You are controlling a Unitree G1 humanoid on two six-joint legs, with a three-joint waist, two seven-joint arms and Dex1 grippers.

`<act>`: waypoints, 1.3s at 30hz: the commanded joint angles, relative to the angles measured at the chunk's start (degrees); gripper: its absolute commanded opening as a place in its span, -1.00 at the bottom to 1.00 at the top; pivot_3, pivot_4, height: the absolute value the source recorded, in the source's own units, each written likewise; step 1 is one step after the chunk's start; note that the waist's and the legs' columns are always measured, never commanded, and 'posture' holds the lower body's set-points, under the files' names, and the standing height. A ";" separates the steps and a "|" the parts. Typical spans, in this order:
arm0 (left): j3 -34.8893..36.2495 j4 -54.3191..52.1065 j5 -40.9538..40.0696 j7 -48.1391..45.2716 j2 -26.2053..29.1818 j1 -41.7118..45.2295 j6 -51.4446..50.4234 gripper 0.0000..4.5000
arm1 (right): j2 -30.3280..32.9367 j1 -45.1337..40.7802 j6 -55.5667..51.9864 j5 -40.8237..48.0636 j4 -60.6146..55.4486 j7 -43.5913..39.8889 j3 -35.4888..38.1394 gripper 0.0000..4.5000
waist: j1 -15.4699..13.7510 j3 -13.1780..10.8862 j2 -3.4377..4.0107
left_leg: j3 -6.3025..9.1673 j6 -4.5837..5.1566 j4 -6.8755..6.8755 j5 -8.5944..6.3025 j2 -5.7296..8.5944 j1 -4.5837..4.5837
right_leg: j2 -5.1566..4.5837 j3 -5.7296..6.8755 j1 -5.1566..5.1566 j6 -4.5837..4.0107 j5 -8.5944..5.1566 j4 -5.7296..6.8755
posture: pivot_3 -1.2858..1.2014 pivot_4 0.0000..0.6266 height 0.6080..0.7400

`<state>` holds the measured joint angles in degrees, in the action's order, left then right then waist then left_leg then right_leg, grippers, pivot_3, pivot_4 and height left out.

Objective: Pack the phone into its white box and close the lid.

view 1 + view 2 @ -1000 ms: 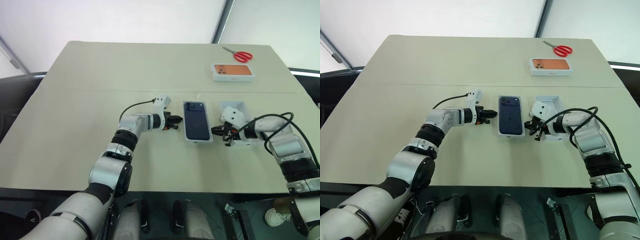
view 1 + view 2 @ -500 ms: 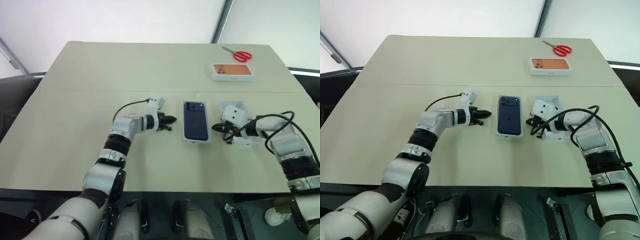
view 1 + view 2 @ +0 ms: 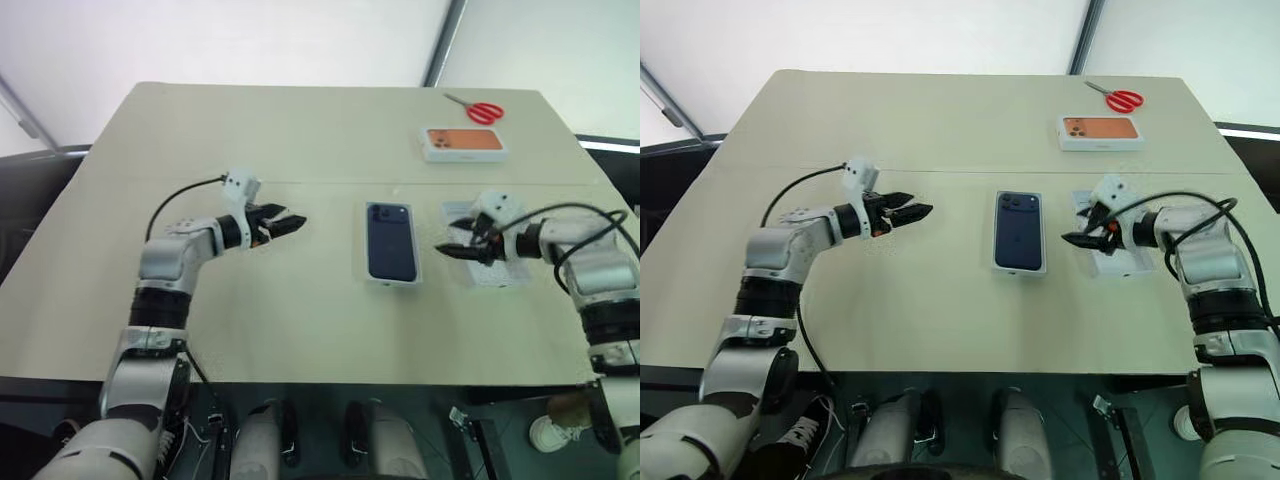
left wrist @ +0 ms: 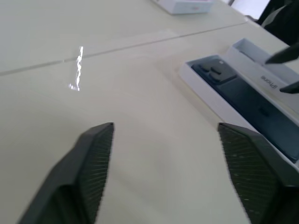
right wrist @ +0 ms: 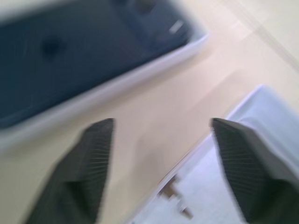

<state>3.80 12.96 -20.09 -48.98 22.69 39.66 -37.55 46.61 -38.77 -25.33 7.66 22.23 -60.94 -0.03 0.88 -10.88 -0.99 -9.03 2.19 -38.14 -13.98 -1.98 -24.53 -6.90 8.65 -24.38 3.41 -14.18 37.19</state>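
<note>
- Left eye view showed the phone [image 3: 392,255] lying face down in the white box [image 3: 392,283] at the middle of the table [image 3: 300,130], its camera lenses toward the far end.
- The lid [image 3: 487,262] lay on the table just to the right of the white box, apart from it, open side up.
- The left gripper [image 3: 287,223] hung above bare tabletop well to the left of the phone, pointing toward it; the left wrist view showed its two black fingers [image 4: 96,158] spread wide with nothing between them.
- The right gripper [image 3: 452,246] hovered over the lid's near-left edge, pointing toward the white box; the right wrist view showed its fingers [image 5: 93,158] parted and empty, with the gap between box and lid beyond them.
- A white box printed with an orange phone picture [image 3: 464,144] sat toward the far right of the table, and red-handled scissors [image 3: 479,109] lay just beyond it.
</note>
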 commanded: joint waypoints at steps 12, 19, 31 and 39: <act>3.31 -12.09 -5.07 -14.51 9.36 -11.22 19.86 1.00 | 1.53 -3.07 -51.97 8.08 -19.87 10.82 2.43 0.98 | -0.10 0.00 0.07 | 0.00 -0.02 0.04 -0.03 0.02 -0.03 | -0.15 0.00 -0.08 -0.05 0.02 -0.01 | 0.03 -0.52 0.96; 0.69 -15.06 -5.16 -18.96 10.94 -15.24 23.79 1.00 | 1.26 -0.41 -55.68 5.98 -24.61 18.69 -2.87 0.98 | -0.17 0.01 0.12 | -0.02 -0.08 0.10 -0.13 0.08 -0.18 | -0.21 0.00 -0.21 -0.05 0.01 -0.09 | 0.03 -0.52 0.96; -0.13 -17.67 -4.89 -12.82 7.72 -17.37 24.38 1.00 | -3.71 -5.82 -57.50 4.65 -18.07 29.12 -2.21 0.98 | -0.08 0.01 0.13 | -0.04 0.06 0.07 -0.05 0.05 -0.22 | -0.06 0.00 -0.23 -0.03 0.02 -0.05 | 0.03 -0.52 0.96; -0.10 -18.66 -5.33 -10.67 7.51 -17.58 23.74 1.00 | -4.01 -4.49 -56.56 5.11 -17.99 30.27 -2.99 -0.47 | -0.12 0.01 0.13 | -0.04 0.06 0.07 -0.05 0.04 -0.22 | -0.02 0.00 -0.23 -0.03 0.02 -0.05 | 0.03 -0.52 0.96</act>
<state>3.35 -3.53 -24.40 -59.95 30.25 22.32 -14.25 42.60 -43.09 -82.77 12.60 5.03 -31.16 -3.77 0.76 -10.87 -0.86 -9.07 2.26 -38.07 -14.02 -1.94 -24.76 -6.92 8.64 -24.61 3.38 -14.16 37.14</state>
